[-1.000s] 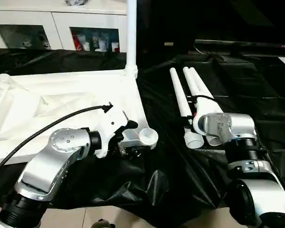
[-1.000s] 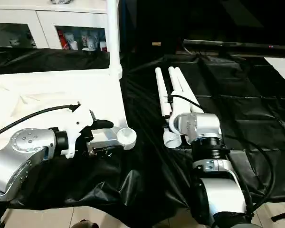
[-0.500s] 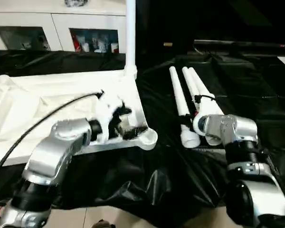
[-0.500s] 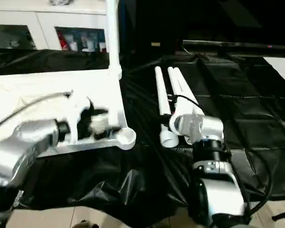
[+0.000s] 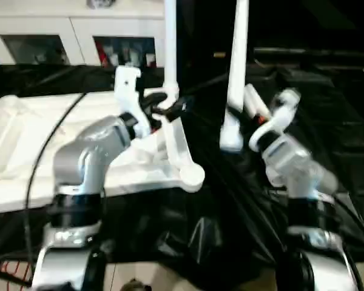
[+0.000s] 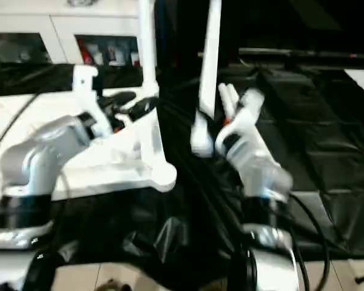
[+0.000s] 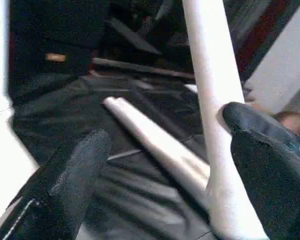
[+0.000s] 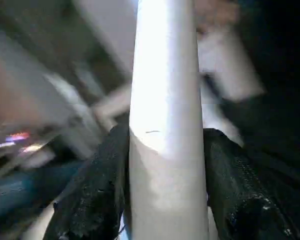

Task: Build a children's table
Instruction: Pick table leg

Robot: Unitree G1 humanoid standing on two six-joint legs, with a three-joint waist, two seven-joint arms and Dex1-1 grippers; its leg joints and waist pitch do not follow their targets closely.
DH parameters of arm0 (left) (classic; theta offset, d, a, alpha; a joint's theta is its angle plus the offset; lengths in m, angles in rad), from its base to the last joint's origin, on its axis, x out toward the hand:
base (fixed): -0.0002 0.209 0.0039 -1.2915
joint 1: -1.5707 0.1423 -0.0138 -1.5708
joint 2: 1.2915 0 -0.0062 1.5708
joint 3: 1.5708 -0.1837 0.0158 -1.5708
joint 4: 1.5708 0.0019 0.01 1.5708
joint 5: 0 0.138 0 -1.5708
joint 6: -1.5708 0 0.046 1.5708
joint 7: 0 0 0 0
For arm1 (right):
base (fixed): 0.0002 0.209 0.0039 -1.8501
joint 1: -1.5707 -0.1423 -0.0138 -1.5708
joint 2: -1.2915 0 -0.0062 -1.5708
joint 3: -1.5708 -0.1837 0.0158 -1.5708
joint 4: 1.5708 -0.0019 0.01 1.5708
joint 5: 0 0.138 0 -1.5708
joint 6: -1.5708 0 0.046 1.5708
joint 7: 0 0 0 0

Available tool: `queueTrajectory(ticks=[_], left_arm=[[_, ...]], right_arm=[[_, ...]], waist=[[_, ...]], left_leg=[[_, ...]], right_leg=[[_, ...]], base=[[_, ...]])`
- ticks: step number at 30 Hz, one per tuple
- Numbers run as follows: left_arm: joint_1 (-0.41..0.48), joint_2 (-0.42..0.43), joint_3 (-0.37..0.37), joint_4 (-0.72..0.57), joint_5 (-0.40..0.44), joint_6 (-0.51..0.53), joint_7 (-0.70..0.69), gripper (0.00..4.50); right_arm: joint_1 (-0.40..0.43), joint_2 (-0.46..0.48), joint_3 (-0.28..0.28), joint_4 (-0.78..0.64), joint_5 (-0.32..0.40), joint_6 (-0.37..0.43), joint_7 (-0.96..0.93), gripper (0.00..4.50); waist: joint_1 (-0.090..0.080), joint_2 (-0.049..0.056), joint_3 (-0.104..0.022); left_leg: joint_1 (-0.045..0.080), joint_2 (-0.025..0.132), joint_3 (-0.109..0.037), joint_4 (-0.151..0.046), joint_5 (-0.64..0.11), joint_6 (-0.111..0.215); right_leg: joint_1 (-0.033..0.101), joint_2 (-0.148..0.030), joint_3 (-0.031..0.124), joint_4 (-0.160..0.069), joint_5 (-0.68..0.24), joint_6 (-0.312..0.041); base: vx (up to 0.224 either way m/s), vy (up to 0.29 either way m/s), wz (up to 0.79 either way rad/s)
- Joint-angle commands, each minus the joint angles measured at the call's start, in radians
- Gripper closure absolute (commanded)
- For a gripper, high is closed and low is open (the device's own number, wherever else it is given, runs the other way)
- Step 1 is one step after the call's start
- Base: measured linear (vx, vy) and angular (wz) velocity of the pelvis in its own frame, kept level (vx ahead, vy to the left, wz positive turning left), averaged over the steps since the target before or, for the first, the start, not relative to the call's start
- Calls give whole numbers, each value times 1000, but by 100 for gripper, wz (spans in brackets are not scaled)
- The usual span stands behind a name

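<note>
The white tabletop (image 5: pixel 24 151) lies underside up on the left, with one leg (image 5: pixel 168 48) standing in its far right corner socket. Its near right socket (image 5: pixel 192 176) is open. My left gripper (image 5: pixel 165 104) is raised beside the standing leg's base, open and holding nothing. My right gripper (image 8: pixel 165 150) is shut on a second white leg (image 5: pixel 236 66) and holds it nearly upright above the black cloth, thick end (image 5: pixel 230 140) down. In the left wrist view this held leg (image 7: pixel 210 100) shows beyond the open fingers (image 7: pixel 75 175). More legs (image 5: pixel 255 102) lie behind it.
A black cloth (image 5: pixel 340 139) covers the work surface right of the tabletop and hangs over the front edge. A white cabinet with glass doors (image 5: pixel 60 42) stands at the back left. A black cable (image 5: pixel 42 157) runs along my left arm.
My right gripper has closed on a leg and lifted it off the cloth to upright. My left arm has risen from the near corner socket toward the far corner.
</note>
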Motion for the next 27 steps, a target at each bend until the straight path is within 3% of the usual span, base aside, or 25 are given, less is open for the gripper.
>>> queueTrajectory(ticks=[1,5,7,8,10,11,16,17,18,25,27], left_arm=[[-36,-24,33,18,-48,35,20,0],[-74,-70,84,49,-105,61,49,0],[-77,-74,88,51,-110,60,51,0],[-86,-92,106,54,-140,68,61,0],[-88,-102,111,48,-160,80,64,0],[-86,-108,110,42,-168,94,70,0],[-81,-120,106,33,-173,110,84,0],[-81,-120,106,33,-173,110,84,0],[-80,-124,112,31,-183,117,89,29],[-80,-115,111,48,-149,96,150,81],[-98,-133,140,74,-129,76,229,95]], right_arm=[[41,-8,59,-71,36,2,87,264],[88,-18,132,-121,46,-21,153,264],[92,-21,143,-123,43,-22,160,264],[105,-32,182,-126,19,-30,185,264],[112,-35,200,-127,6,-46,199,264],[117,-40,220,-124,-4,-54,209,264],[118,-49,257,-108,-18,-70,223,264],[118,-49,257,-108,-18,-70,223,264],[116,-49,263,-106,-17,-70,225,264],[106,-69,323,-73,-85,-108,207,264],[104,-58,348,-64,-123,-131,170,264]], waist=[[5,9,-82],[8,4,-79],[8,2,-78],[9,2,-80],[10,2,-81],[10,-3,-80],[10,0,-82],[10,-6,-81],[12,-3,-81],[11,-2,-80],[11,0,-80]], left_leg=[[12,8,-4,-56,-161,9],[10,6,-5,-57,-183,3],[10,8,-6,-58,-183,2],[9,7,-6,-57,-179,3],[7,7,-7,-56,-168,4],[7,8,-6,-57,-166,8],[4,9,-8,-55,-141,20],[4,9,-7,-55,-142,21],[3,9,-8,-55,-140,22],[2,9,-9,-56,-141,16],[3,12,-10,-56,-143,11]], right_leg=[[57,-58,34,-77,-107,-196],[59,-60,34,-84,-170,-183],[56,-61,34,-86,-182,-179],[57,-61,34,-85,-184,-174],[59,-62,34,-83,-171,-176],[57,-62,34,-85,-167,-175],[57,-62,32,-81,-131,-184],[57,-62,32,-82,-133,-184],[58,-63,32,-80,-133,-185],[59,-63,31,-81,-137,-176],[57,-64,31,-81,-138,-173]], base=[[0,0,0],[0,0,0],[0,0,0],[0,0,0],[0,0,0],[0,0,0],[0,0,0],[0,0,0],[0,0,0],[0,0,0],[0,0,0]])
